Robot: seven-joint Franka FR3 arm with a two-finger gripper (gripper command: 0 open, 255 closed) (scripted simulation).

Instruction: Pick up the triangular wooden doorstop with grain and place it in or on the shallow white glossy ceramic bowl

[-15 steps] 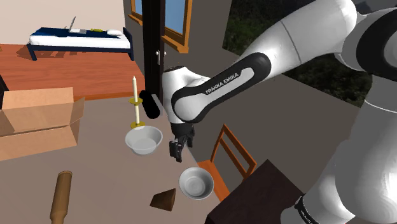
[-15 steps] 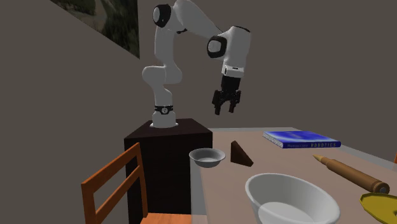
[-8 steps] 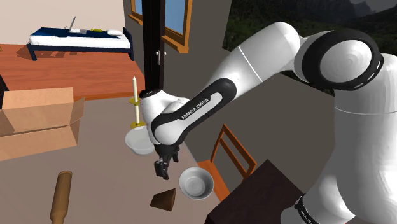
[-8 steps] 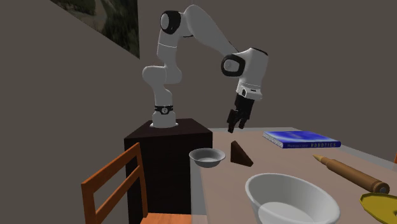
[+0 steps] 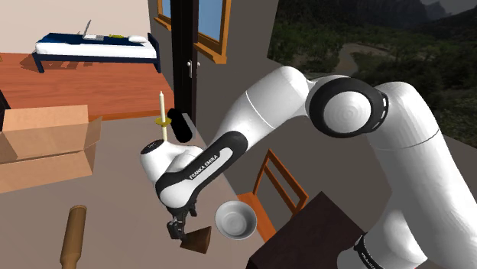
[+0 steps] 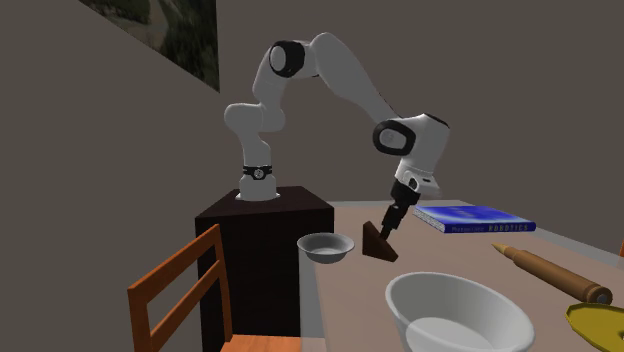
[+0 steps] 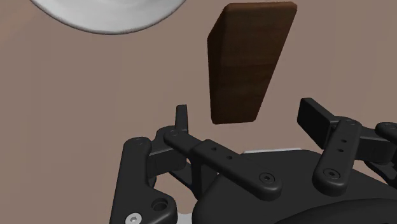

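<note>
One arm stretched out from its stand (image 6: pixel 265 215) and folded steeply down, wrist tilted, with the pincer (image 6: pixel 388 228) low over the counter (image 6: pixel 450 250). Its fingers stood wide apart and clasped nothing — the brown wedge doorstop (image 7: pixel 248 60) lay on the counter, its near end between them and touching neither. A pale glossy bowl (image 6: pixel 325 247) sat just beside the doorstop, cut off at the wrist view's edge; in the shoulder view the fingers were too small to make out.
</note>
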